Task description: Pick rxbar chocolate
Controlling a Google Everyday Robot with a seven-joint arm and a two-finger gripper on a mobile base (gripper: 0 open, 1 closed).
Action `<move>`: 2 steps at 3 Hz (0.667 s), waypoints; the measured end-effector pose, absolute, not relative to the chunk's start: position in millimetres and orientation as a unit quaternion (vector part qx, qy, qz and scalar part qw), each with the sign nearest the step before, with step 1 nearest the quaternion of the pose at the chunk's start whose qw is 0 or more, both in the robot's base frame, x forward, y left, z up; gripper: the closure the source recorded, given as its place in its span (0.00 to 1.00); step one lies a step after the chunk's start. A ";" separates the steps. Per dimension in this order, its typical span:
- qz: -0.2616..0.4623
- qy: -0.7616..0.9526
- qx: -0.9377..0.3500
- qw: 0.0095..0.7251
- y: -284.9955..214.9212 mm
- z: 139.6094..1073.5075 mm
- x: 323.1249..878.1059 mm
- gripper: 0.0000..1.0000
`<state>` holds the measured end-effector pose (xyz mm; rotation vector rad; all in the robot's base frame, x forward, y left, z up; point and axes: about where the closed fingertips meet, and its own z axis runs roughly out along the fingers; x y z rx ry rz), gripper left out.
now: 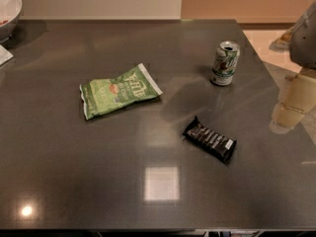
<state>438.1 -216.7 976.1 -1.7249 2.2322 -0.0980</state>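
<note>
Black-wrapped rxbar chocolate (210, 140) lies flat on the grey worktop (74, 172), right of centre, nearer than the soda can (225, 63), apart from the green chip bag (118, 91). The pincer (305, 37) is at the far right edge; it is open and empty.

Hand (306, 36) at upper right edge

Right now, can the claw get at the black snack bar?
Probably yes: the claw sits at the picture's right edge, and the rxbar chocolate lies flat in the open, apart from the soda can and chip bag.
</note>
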 end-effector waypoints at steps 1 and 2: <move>-0.034 0.781 -0.603 0.159 -216.7 976.1 438.1 0.00; -0.034 0.781 -0.604 0.158 -216.0 977.2 438.5 0.00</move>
